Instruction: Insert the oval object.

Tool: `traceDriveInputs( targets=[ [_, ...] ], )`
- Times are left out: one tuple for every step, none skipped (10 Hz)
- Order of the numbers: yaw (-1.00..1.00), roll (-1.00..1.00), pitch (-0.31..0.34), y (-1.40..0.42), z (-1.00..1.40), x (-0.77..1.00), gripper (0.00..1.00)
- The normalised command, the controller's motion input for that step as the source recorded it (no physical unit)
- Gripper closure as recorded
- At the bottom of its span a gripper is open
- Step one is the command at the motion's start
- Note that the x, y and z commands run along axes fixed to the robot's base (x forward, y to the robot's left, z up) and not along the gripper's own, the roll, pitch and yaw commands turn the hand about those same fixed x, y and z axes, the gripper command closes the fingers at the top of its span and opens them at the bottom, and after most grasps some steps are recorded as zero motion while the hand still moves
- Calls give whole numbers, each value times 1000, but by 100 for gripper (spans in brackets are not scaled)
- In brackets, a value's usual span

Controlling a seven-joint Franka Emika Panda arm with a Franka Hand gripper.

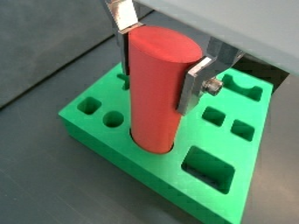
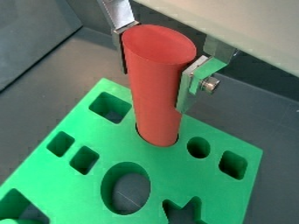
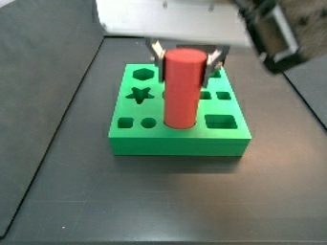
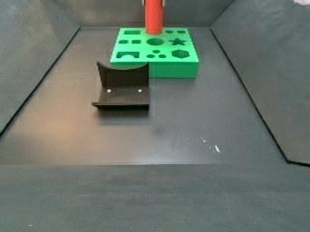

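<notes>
The oval object [image 1: 155, 96] is a tall red peg standing upright with its lower end inside a hole of the green block [image 1: 87, 114]. It shows in both wrist views [image 2: 158, 96] and both side views [image 3: 183, 91] [image 4: 154, 16]. My gripper [image 1: 158, 83] straddles the peg's upper part, one silver finger on each side, both touching it. The gripper also shows in a wrist view [image 2: 155, 80] and a side view [image 3: 185, 55]. The peg's foot is hidden inside the hole. The green block [image 3: 179, 144] lies flat on the dark floor.
The green block [image 2: 187, 179] has several other shaped holes, among them a star, circles and rectangles. The dark fixture [image 4: 121, 88] stands on the floor in front of the block [image 4: 164, 69]. Dark walls slope up on both sides of the floor.
</notes>
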Motion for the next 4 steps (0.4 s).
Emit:
traceDriveInputs(
  targets=[
    [0,0,-149,0,-437,0,100],
    [0,-23,-60,0,-226,20,100],
    [-29,-23,70,0,-31,209,100],
    [0,0,23,0,0,31,100]
  ],
)
